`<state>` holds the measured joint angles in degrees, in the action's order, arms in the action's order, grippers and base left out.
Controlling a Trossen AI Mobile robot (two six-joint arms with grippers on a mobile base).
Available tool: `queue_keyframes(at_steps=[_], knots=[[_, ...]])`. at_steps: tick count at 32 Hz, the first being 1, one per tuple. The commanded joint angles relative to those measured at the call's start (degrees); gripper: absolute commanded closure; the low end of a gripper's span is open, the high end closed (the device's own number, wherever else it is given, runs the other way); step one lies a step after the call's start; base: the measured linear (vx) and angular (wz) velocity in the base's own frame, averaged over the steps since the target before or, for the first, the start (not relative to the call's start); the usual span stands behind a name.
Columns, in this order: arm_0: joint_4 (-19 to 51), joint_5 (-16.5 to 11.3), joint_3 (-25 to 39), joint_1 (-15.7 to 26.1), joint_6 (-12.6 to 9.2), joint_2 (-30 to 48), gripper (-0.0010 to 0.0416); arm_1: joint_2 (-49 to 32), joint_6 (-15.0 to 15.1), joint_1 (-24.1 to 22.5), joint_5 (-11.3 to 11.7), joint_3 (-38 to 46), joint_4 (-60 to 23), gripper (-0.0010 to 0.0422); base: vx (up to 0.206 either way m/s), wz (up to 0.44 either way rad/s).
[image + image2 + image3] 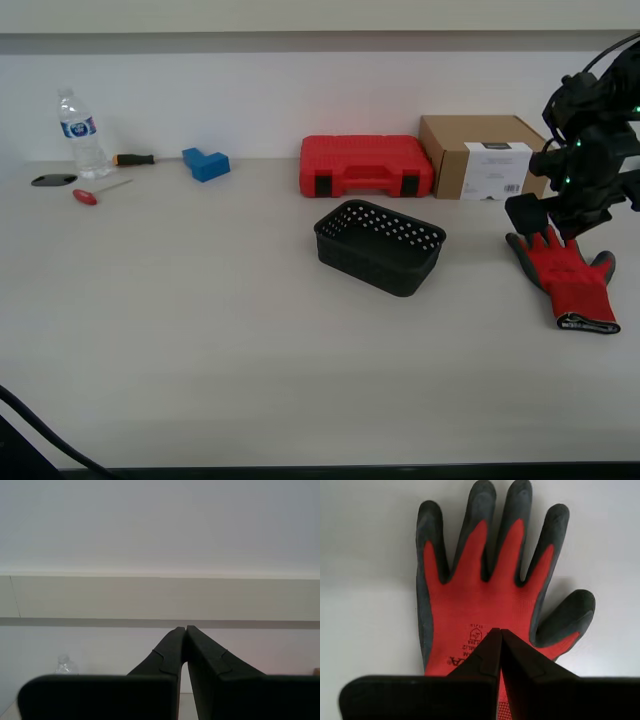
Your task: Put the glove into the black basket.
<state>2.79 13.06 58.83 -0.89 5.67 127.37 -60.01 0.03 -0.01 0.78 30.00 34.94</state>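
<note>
Red fabric, grey-coated fingers: the glove [568, 272] lies flat on the table [200, 330], well apart from the black basket [380, 245]. Its printed logo is too small to read. My first hand [500, 632] hovers over it, tips together; my second hand [185, 628] is likewise closed, empty.

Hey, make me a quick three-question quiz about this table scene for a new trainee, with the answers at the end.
1. True or false: the glove already lies inside the black basket.
2. Which gripper is above the glove: A) my first gripper B) my second gripper?
3. Fill in: directly behind the basket, by the wall, stands the red ____.

Key
1. False. It lies flat on the table, toward the exterior view's right of the basket.
2. A. Its jaws are shut, above the glove's back.
3. tool case, beside the cardboard box.
</note>
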Motion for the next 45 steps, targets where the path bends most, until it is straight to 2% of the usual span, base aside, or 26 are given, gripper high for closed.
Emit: queue_keyframes(at_steps=[1, 5, 6, 7, 8, 9, 10, 11, 13, 15, 19, 24, 26, 28, 32, 34, 35, 37, 40, 45], knots=[[0.2, -2.8, 0.5, -0.2, 1.2, 0.8, 0.0405, 0.0, 0.0, 0.0, 0.0, 0.0, 0.3, 0.0412, 0.000, 0.000], [0.1, -3.1, 0.4, -1.7, 0.2, 0.7, 0.0404, 0.0, 0.0, 0.0, 0.0, 0.0, 0.3, 0.0412, 0.000, 0.000], [0.2, -4.2, 0.4, -2.4, 0.2, 0.7, 0.0403, 0.0, 0.0, 0.0, 0.0, 0.0, 0.3, 0.0412, 0.000, 0.000], [0.7, -8.4, 0.4, -4.6, 0.7, 1.6, 0.0398, 0.0, 0.0, 0.0, 0.0, 0.0, 0.3, 0.0412, 0.000, 0.000], [0.8, -9.4, 0.4, -5.3, 0.7, 1.7, 0.0394, 0.0, 0.0, 0.0, 0.0, 0.0, 0.3, 0.0412, 0.000, 0.000], [0.9, -11.1, 0.4, -6.7, 0.6, 2.9, 0.0369, 0.0, 0.0, 0.0, 0.0, 0.0, 0.3, 0.0412, 0.000, 0.000], [0.8, -11.6, 0.3, -7.0, 0.6, 3.3, 0.0357, 0.0, 0.0, 0.0, 0.0, 0.0, 0.3, 0.0412, 0.000, 0.000], [0.7, -11.8, 0.4, -7.4, 0.6, 3.7, 0.0329, 0.0, 0.0, 0.0, 0.0, 0.0, 0.3, 0.0412, 0.000, 0.000], [0.0, -11.7, 0.4, -7.4, 0.6, 4.4, 0.0299, 0.0, 0.0, 0.0, 0.0, 0.0, 0.3, 0.0412, 0.000, 0.000], [-1.6, -11.7, 0.4, -7.4, 0.9, 5.5, 0.0240, 0.0, 0.0, 0.0, 0.0, 0.0, 0.3, 0.0412, 0.000, 0.000], [-2.8, -11.8, 0.5, -7.4, 0.9, 8.0, 0.0185, 0.0, 0.0, 0.0, 0.0, 0.0, 0.3, 0.0412, 0.000, 0.000], [-3.2, -11.7, 1.7, -7.4, 0.4, 12.0, 0.0154, 0.0, 0.0, 0.0, 0.0, 0.0, 0.3, 0.0412, 0.000, 0.000], [-3.3, -11.7, 1.8, -7.4, 0.3, 12.0, 0.0155, 0.0, 0.0, 0.0, 0.0, 0.0, 0.3, 0.0412, 0.000, 0.000], [-3.8, -11.7, 1.8, -7.4, 0.3, 12.0, 0.0188, 0.0, 0.0, 0.0, 0.0, 0.0, 0.3, 0.0412, 0.000, 0.000], [-4.0, -11.7, 1.8, -7.4, 0.3, 12.0, 0.0306, 0.0, 0.0, 0.0, 0.0, 0.0, 0.3, 0.0412, 0.000, 0.000], [-4.1, -11.7, 1.8, -7.4, 0.3, 12.0, 0.0386, 0.0, 0.0, 0.0, 0.0, 0.0, 0.3, 0.0412, 0.000, 0.000], [-4.1, -11.8, 1.8, -7.4, 0.3, 12.0, 0.0413, 0.0, 0.0, 0.0, 0.0, 0.0, 0.3, 0.0412, 0.000, 0.000], [-4.3, -11.8, 1.8, -7.4, 0.3, 12.0, 0.0404, 0.0, 0.0, 0.0, 0.0, 0.0, 0.3, 0.0412, 0.000, 0.000], [-4.1, -13.4, 1.8, -7.3, 0.3, 11.7, 0.0407, 0.0, 0.0, 0.0, 0.0, 0.0, 0.3, 0.0412, 0.000, 0.000], [-3.2, -14.4, 1.7, -7.3, 0.3, 7.0, 0.0407, 0.0, 0.0, 0.0, 0.0, 0.0, 0.3, 0.0412, 0.000, 0.000]])
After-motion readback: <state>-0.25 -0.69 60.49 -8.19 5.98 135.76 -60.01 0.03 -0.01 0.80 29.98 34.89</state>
